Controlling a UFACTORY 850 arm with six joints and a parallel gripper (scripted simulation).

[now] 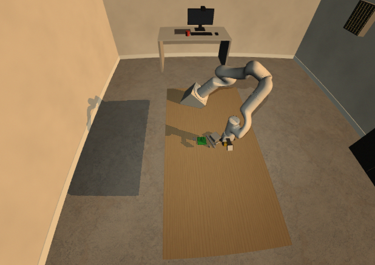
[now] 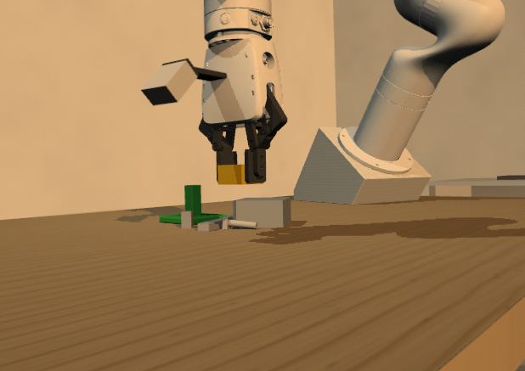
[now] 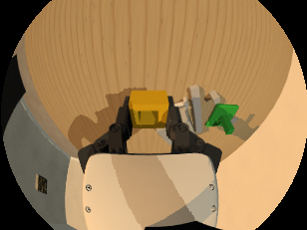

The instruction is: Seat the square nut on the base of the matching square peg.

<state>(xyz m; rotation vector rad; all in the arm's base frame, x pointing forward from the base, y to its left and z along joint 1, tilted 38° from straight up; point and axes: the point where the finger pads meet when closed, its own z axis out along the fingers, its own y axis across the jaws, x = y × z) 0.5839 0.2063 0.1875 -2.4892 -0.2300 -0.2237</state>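
Note:
My gripper (image 2: 239, 173) is shut on the orange square nut (image 2: 230, 174) and holds it in the air above the wooden table. The nut also shows between the fingers in the wrist view (image 3: 148, 109) and as a small orange spot in the top view (image 1: 225, 144). The green square peg (image 2: 193, 199) stands upright on its flat green base (image 2: 193, 218), lower and to the left of the nut. It also shows in the wrist view (image 3: 221, 117) to the right of the fingers and in the top view (image 1: 201, 140).
A grey block (image 2: 262, 211) sits on the table right of the peg, below the gripper. Small grey pieces and a white rod (image 2: 242, 223) lie between them. The arm's base (image 2: 361, 172) stands behind at the right.

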